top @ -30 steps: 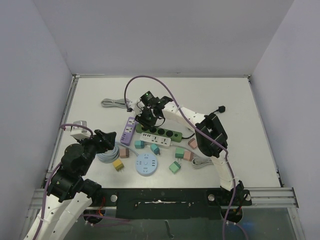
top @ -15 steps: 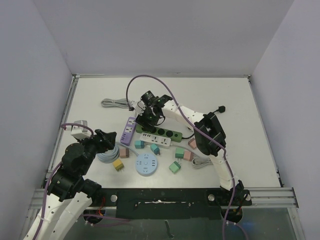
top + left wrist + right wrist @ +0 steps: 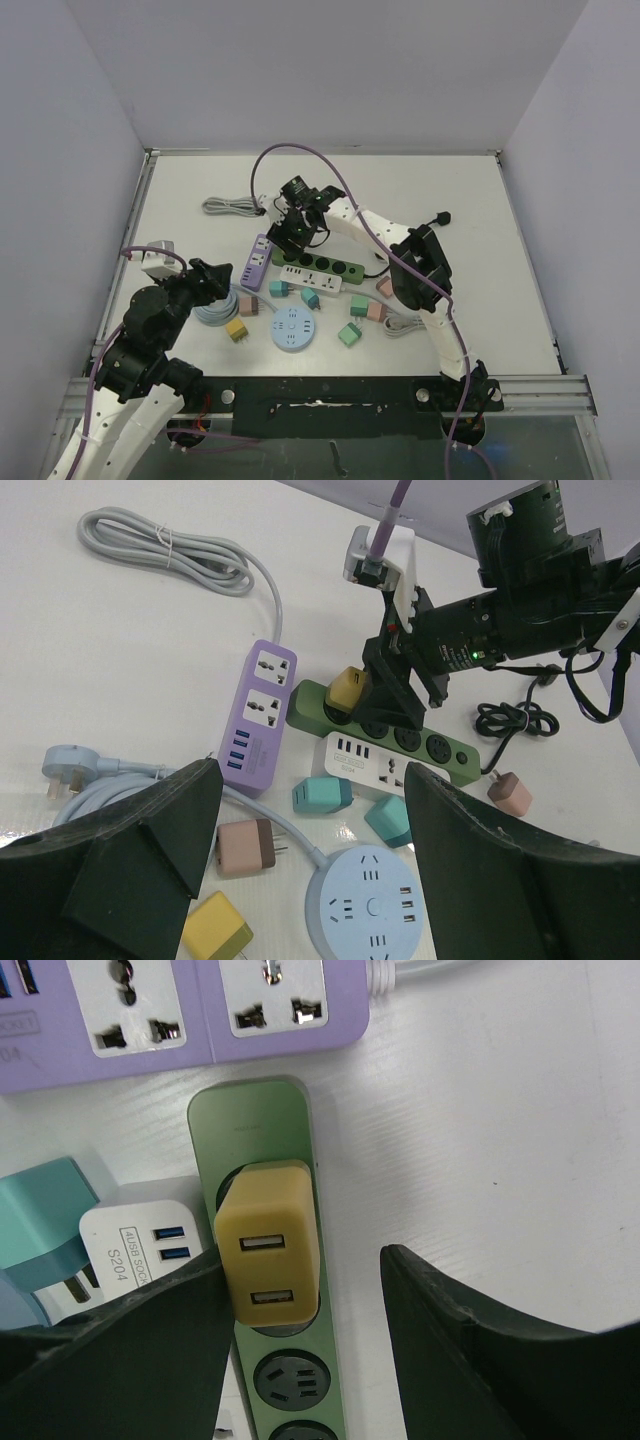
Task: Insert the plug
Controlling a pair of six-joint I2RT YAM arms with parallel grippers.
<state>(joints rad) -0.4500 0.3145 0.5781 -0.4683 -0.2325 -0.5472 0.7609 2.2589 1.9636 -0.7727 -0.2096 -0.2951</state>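
Observation:
A yellow plug [image 3: 268, 1255] with two USB ports stands upright in the end socket of the green power strip [image 3: 250, 1125], as the left wrist view also shows: plug [image 3: 347, 687], strip [image 3: 440, 748]. My right gripper [image 3: 300, 1260] hangs over it, open. One finger sits close by the plug's left side and the other stands well clear on the right. From above, the right gripper [image 3: 288, 232] covers the strip's [image 3: 335, 265] left end and hides the plug. My left gripper [image 3: 312, 780] is open and holds nothing, at the near left [image 3: 215, 278].
A purple strip [image 3: 258, 262], a white strip [image 3: 310, 278] and a round blue socket hub [image 3: 292, 328] lie round the green one. Several teal, pink and yellow adapters are scattered between them. A coiled grey cable [image 3: 228, 206] lies at the back left.
My right gripper has opened off the yellow plug, which stays standing in the green strip. The left arm has not moved.

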